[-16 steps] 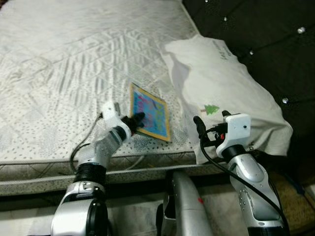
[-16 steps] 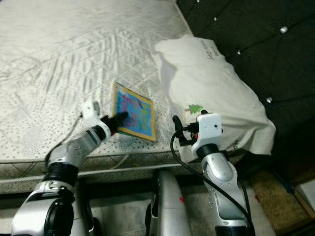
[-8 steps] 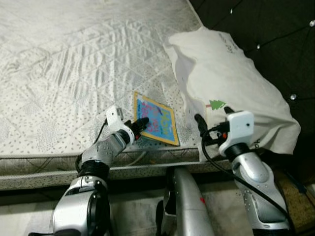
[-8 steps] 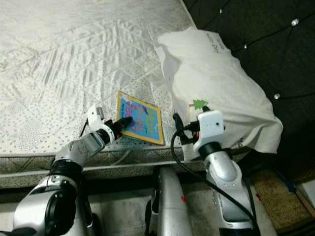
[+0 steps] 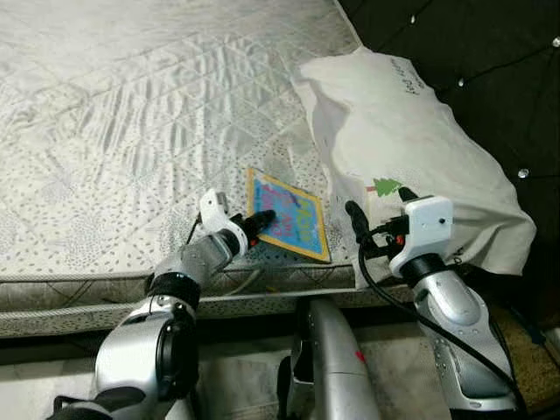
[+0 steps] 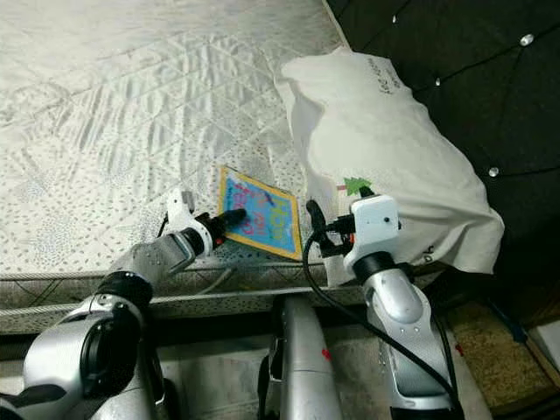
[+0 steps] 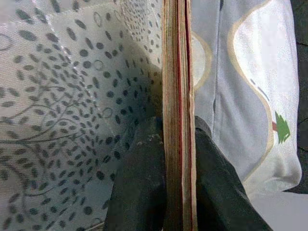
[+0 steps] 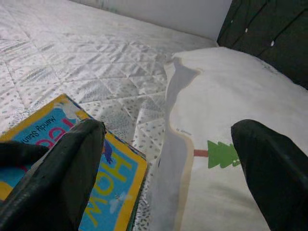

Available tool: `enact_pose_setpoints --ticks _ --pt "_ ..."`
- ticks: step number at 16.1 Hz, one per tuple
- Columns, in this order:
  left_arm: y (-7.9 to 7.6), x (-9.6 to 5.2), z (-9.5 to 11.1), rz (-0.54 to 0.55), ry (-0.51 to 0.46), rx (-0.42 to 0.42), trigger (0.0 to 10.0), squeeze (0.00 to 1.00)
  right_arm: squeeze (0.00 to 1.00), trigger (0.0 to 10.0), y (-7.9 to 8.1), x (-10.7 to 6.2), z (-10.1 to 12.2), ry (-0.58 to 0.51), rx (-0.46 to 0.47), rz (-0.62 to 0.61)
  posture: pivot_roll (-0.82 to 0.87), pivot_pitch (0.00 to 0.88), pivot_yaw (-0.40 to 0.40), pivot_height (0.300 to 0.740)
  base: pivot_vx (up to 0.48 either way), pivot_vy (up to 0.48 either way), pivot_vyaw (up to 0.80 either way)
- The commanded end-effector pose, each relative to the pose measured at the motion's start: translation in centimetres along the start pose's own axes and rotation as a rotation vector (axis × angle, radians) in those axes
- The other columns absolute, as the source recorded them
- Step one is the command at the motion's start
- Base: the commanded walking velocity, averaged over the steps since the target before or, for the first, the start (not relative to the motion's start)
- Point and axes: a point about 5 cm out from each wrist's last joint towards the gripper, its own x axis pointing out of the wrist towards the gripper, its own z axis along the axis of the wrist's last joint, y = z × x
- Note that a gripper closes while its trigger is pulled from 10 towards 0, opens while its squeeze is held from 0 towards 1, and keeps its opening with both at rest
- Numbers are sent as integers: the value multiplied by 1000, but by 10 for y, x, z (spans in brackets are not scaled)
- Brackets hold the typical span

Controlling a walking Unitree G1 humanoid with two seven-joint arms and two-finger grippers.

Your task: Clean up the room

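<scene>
Left end effector [image 5: 260, 219] clamped on the near edge of the picture book [image 5: 291, 224] — one finger above, one below, lowering it onto the mattress [image 5: 131, 114]. Book lies at the bed's front edge, just beside the pillow [image 5: 411, 149]. Right end effector [image 5: 378, 219] hovers spread wide near the pillow corner — holding nothing.

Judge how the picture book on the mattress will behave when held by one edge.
The picture book looks thin yet board-stiff, so it should stay flat. Held edge-on in the left gripper, it probably weighs little. Its glossy cover may slip.
</scene>
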Motion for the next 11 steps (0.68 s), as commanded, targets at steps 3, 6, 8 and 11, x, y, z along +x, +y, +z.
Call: enact_pose_setpoints --ticks 3,6,8,11 --pt "-9 6 -9 -42 57 11 10000 0 0 10000 -5 -4 1 9 -19 -19 -209 108 -126 529 0 0 0" --pt "-9 7 -11 -28 55 11 10000 0 0 10000 -5 -4 0 13 -21 -22 -207 108 -127 529 0 0 0" --pt "-3 6 -10 7 54 26 10000 12 0 10000 -4 -4 0 12 -22 -22 -209 106 -127 529 0 0 0" --pt "1 3 -2 31 37 45 10000 1000 0 10000 -5 -3 0 10 -25 -27 -210 104 -124 529 0 0 0"
